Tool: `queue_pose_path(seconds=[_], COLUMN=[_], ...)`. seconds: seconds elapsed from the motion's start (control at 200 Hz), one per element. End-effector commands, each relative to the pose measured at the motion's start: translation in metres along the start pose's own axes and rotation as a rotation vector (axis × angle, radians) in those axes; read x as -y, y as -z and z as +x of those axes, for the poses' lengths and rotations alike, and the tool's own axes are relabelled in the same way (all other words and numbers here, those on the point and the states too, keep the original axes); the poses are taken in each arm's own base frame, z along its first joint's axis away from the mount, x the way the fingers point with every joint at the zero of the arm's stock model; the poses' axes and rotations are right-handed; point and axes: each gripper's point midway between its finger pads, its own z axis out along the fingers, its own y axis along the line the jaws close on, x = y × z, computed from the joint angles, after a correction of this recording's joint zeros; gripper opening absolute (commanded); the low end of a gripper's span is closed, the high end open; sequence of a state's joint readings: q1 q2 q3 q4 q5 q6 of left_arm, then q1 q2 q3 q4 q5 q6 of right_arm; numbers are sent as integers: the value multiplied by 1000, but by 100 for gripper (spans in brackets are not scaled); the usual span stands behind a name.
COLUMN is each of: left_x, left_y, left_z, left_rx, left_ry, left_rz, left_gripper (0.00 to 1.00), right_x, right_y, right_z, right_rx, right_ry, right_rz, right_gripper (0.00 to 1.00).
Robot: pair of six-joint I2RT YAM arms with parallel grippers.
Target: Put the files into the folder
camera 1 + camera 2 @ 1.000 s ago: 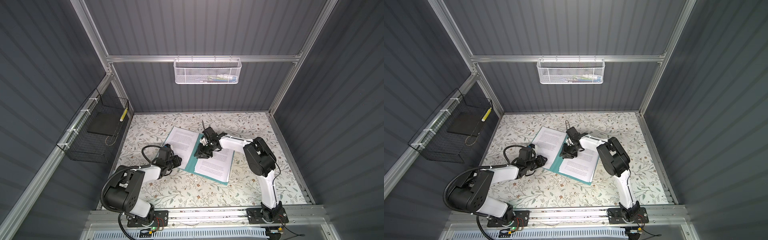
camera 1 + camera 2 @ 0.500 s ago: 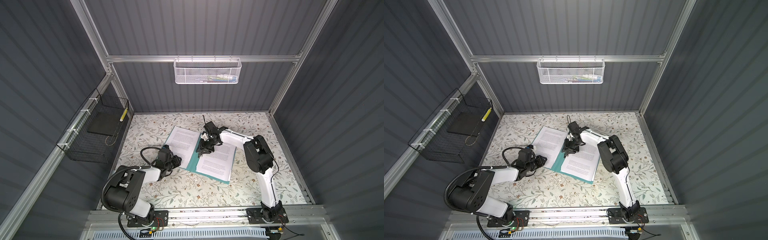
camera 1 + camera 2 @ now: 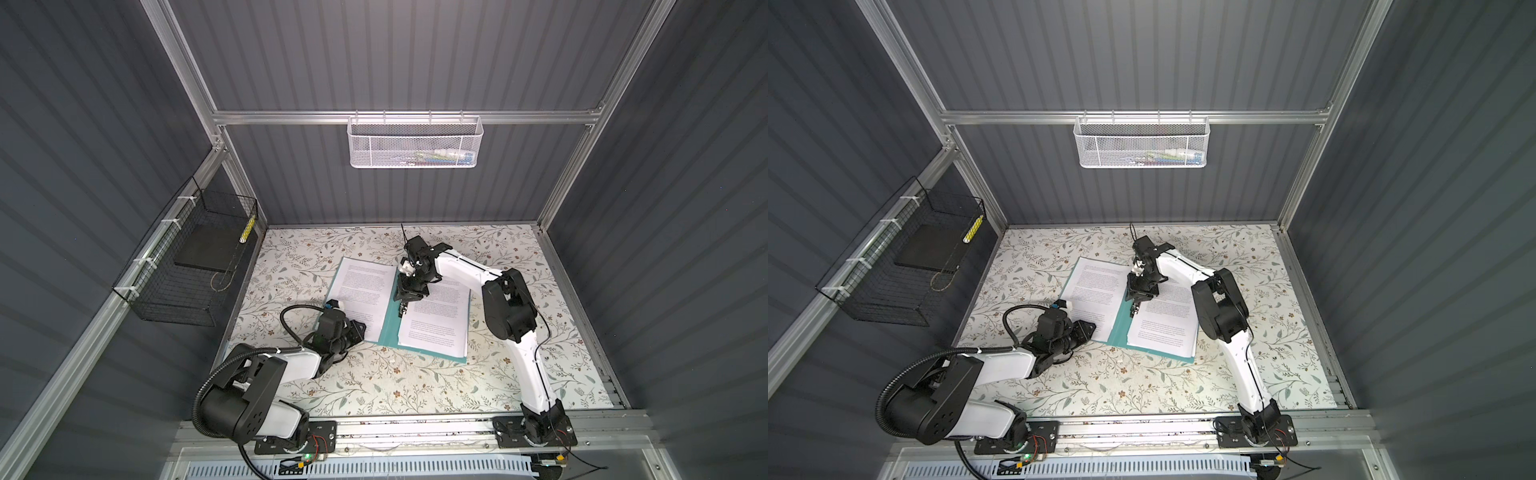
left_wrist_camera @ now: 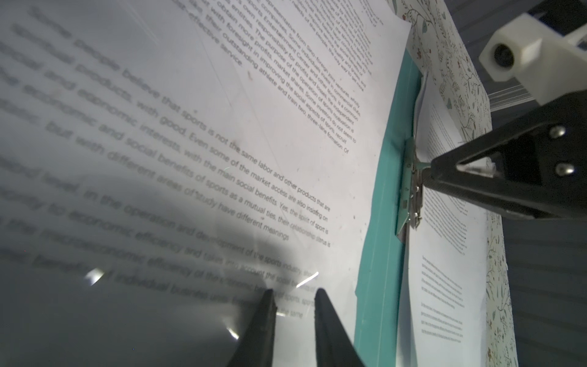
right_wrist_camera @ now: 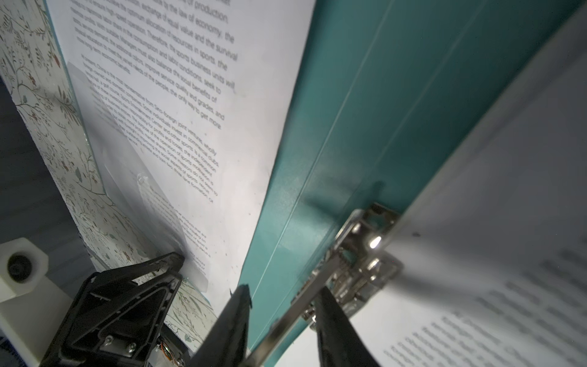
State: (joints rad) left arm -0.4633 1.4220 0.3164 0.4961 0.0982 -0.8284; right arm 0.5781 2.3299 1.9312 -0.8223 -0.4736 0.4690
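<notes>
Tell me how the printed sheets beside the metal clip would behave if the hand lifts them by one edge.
Probably floppy: the sheets bow upward near the metal clip. Likely light, being only a thin stack. They may slide, since the teal folder under them looks smooth.

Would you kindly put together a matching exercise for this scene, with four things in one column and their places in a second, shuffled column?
Things
1. folder
2. metal clip
3. white mesh basket
4. dark slab

Places
A. hung on the back rail
B. inside the black wire basket on the side wall
C. lying open on the table
D. along the folder's spine

Pairs: 1-C, 2-D, 3-A, 4-B
</notes>
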Motion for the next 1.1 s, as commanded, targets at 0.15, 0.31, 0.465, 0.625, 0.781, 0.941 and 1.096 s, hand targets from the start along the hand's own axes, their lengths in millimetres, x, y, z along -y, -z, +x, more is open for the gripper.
queue_pose_path(seconds=[0.15,0.31,0.465,0.625,0.781,0.941,1.096], left_x=[-39,-33,-25,-23,-21,-21,-19], left_y=[3,2,-1,0,2,7,9], left_z=[40,40,41,37,35,30,24], left_rx=[-115,-117,-123,-112,-94,-63,-44], left_ry=[43,37,23,18,34,34,22], left_rz=[-148,-128,-109,-107,-101,-105,-111], left_gripper=[26,26,27,27,27,27,27], right_x=[4,1,-1,-13,-27,-30,4], right_y=[3,-1,-6,2,26,60,104], right_z=[-5,-9,-10,-11,-16,-15,-2], right_rx=[-30,-43,-54,-37,26,112,243], right_ry=[61,72,81,98,123,99,-33], right_rz=[48,33,26,9,-9,25,37], right_gripper=[35,34,29,32,36,40,47])
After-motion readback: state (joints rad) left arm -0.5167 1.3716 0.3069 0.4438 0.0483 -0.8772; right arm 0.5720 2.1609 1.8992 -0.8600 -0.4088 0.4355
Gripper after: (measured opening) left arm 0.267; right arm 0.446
